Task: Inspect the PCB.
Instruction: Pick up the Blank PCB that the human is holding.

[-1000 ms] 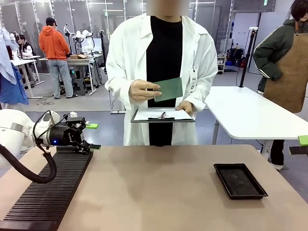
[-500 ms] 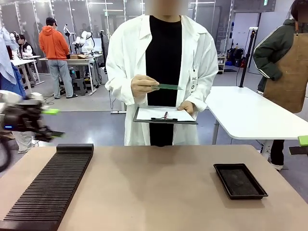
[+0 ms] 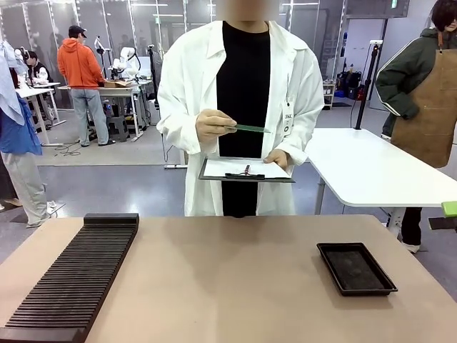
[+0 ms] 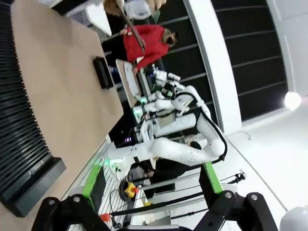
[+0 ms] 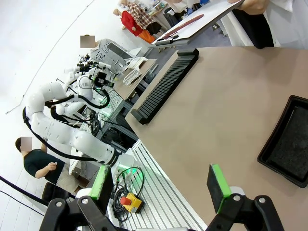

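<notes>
— What's on the left?
— A black ribbed rack (image 3: 71, 275), lying flat on the table (image 3: 228, 286).
— And the left gripper?
— In its wrist view the left gripper (image 4: 151, 173) is spread wide, with nothing between the green pads (image 4: 94, 183).
— Where's the PCB?
— Across the table, in the air at the person's chest. One hand (image 3: 212, 125) pinches the PCB (image 3: 251, 128) by one end. It's held about level, so it shows nearly edge-on, a thin green strip. It's well apart from both grippers.
— Anything under it?
— A clipboard (image 3: 246, 170) with white paper, just below it, held by the other hand (image 3: 278, 158).
— And to the right?
— A black tray (image 3: 355, 268) sits on the table, well apart from the rack.
— The right gripper?
— The right gripper (image 5: 159, 185) gapes wide too, and it grips nothing. Its wrist view looks across the table, with the tray to one side and the rack farther off.
</notes>
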